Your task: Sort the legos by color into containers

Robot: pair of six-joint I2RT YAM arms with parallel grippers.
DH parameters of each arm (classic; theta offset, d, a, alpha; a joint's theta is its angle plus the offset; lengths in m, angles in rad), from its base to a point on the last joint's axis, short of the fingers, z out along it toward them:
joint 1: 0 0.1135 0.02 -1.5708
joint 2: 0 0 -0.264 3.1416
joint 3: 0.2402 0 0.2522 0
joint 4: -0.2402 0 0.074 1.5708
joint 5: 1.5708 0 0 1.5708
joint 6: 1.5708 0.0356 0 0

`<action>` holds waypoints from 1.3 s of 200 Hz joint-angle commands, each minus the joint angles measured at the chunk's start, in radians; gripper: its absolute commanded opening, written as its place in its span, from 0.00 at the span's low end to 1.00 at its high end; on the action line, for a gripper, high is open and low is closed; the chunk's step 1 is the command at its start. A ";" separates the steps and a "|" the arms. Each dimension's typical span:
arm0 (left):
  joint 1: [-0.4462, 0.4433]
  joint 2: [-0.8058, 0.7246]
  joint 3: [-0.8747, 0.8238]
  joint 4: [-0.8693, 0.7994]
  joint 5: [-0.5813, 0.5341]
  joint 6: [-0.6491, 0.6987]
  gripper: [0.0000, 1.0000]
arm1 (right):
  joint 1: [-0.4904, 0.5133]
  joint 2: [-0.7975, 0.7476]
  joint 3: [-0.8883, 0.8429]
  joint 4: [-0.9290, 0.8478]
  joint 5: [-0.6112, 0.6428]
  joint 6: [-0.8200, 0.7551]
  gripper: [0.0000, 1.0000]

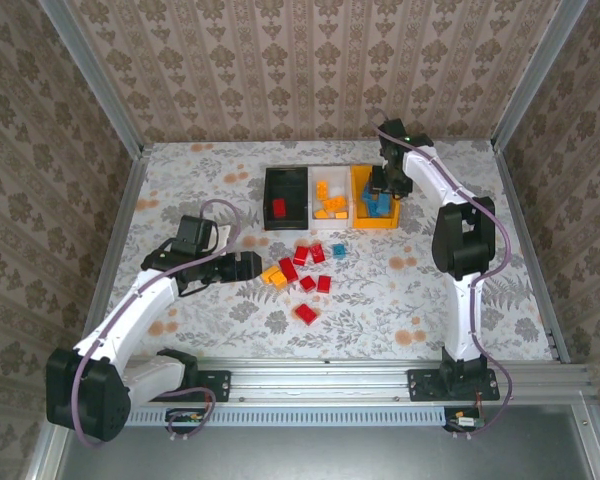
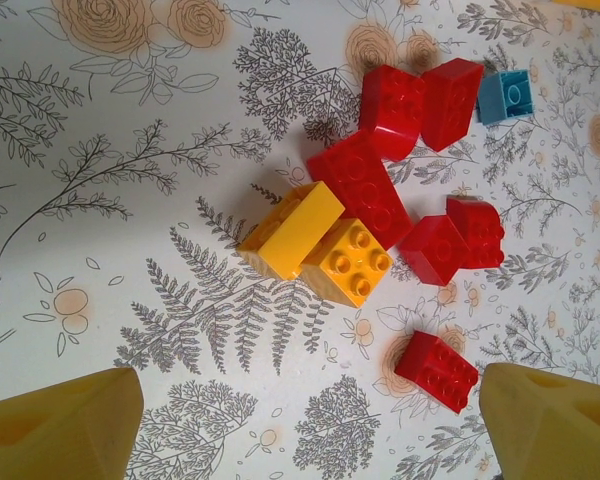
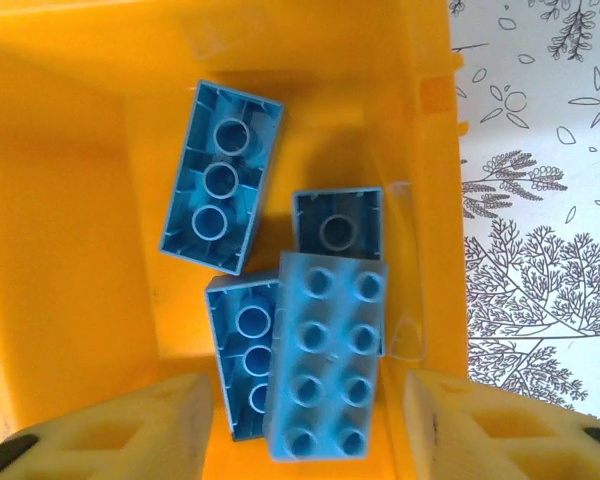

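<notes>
Four blue legos [image 3: 325,355] lie jumbled inside the orange-yellow bin [image 3: 70,250].

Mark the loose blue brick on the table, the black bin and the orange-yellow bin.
loose blue brick [image 2: 507,97], left wrist view, middle of its upward face.
black bin [image 1: 290,185], top external view, bare floor.
orange-yellow bin [image 3: 70,230], right wrist view, bare left inner wall.

Both arms out, both sets of jaws standing parted.
Left gripper [image 1: 252,265] is pointing right, low, fingers [image 2: 60,425] gaping wide; right gripper [image 1: 383,190] is hanging nose-down at far reach, fingers apart.
</notes>
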 commanded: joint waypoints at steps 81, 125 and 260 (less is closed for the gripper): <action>0.006 0.030 -0.008 0.037 0.031 -0.020 0.91 | 0.071 -0.293 -0.142 -0.007 -0.032 0.022 0.63; 0.005 0.030 -0.016 0.056 0.038 -0.025 0.93 | 0.176 -0.479 -0.360 0.026 -0.030 0.052 0.68; 0.001 0.050 -0.018 0.100 0.072 -0.051 0.98 | 0.427 -0.198 -0.474 0.129 0.036 0.150 0.71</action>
